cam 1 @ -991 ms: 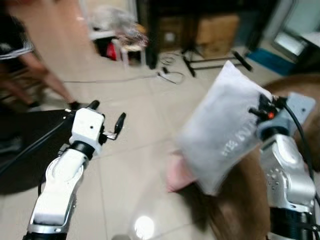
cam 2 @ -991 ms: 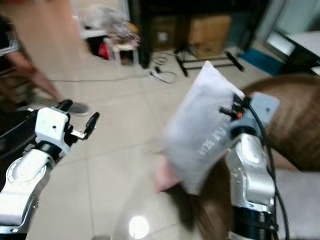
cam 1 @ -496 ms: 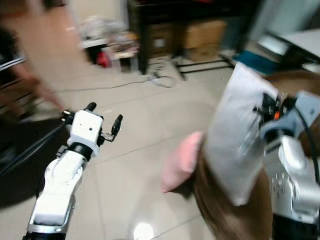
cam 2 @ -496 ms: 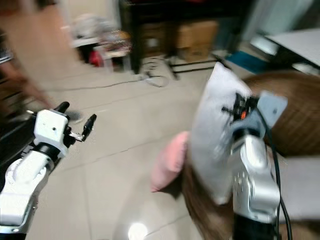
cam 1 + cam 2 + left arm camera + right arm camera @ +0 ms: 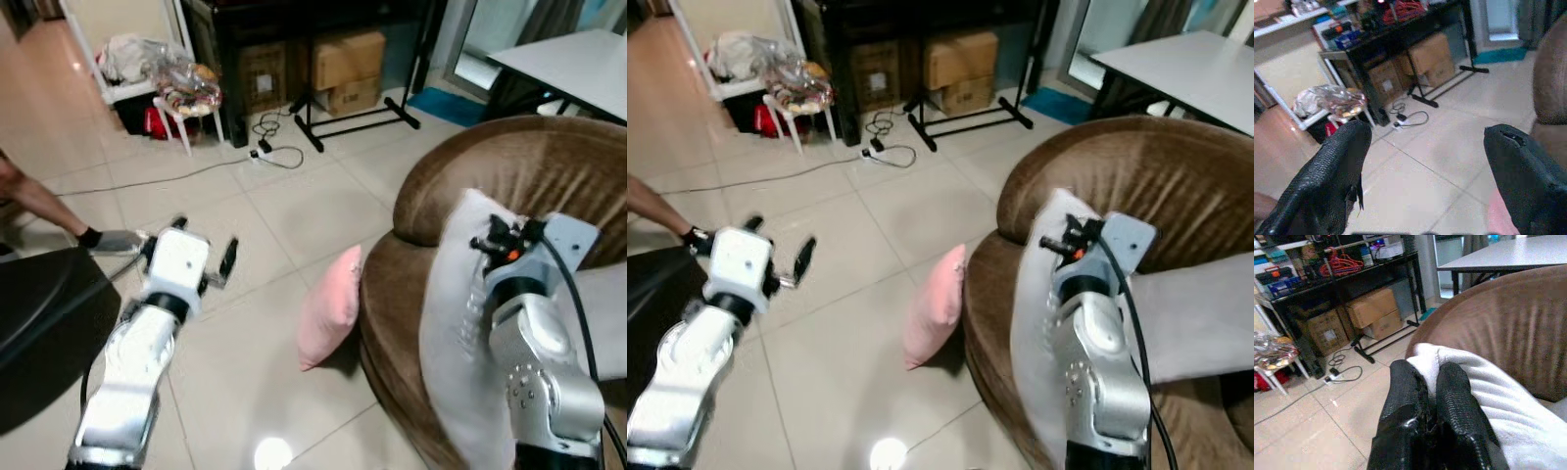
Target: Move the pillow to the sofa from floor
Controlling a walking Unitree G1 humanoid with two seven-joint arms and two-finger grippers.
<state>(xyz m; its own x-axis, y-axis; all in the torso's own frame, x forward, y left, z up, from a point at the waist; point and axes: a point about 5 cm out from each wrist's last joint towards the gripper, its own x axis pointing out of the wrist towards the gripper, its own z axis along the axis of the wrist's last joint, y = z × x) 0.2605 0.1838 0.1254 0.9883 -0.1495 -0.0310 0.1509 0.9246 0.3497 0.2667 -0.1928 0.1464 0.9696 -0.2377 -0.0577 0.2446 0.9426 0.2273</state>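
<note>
1. Since a second ago the white pillow (image 5: 460,323) has swung from mid-air over the floor (image 5: 265,333) to the front edge of the brown sofa (image 5: 509,166), where it hangs nearly upright.
2. Left eye view: the right gripper (image 5: 495,243) sits at the pillow's top edge, arm bent upward beside the sofa. A pink pillow (image 5: 328,308) leans against the sofa's base.
3. Right eye view: the left gripper (image 5: 774,250) is raised over bare floor, forearm pointing forward.
4. Left wrist view: its fingers (image 5: 1332,181) stand wide apart, holding nothing; cardboard boxes (image 5: 1435,58) lie ahead.
5. Right wrist view: both fingers (image 5: 1405,396) pinch the pillow's white corner.
</note>
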